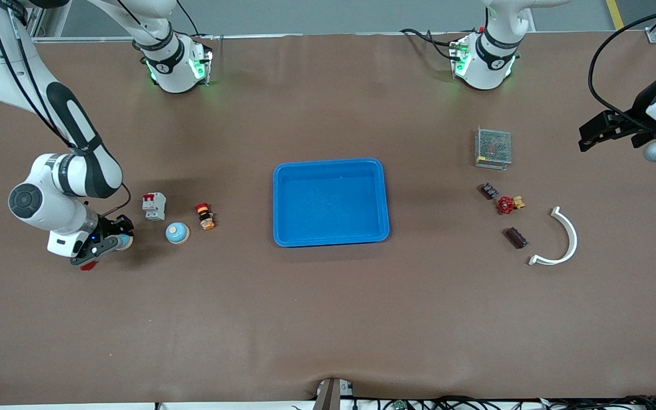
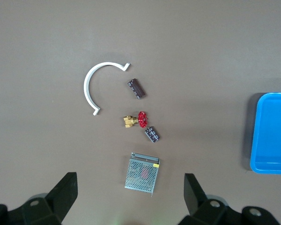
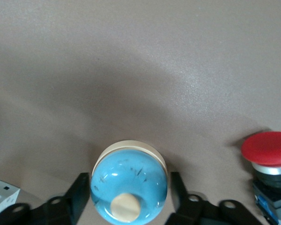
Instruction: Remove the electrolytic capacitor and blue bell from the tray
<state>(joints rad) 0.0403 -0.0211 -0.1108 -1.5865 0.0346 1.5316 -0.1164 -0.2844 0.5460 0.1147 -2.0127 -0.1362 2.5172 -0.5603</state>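
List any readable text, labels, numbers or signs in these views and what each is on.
None can be read.
Power supply: yellow sticker at one corner, print too small to read.
Circuit breaker: front markings blurred.
Arm bases: round dark badge with a white mark, not legible as text.
Bell, blue tray, capacitors, red valve, white curved bracket: no lettering visible.
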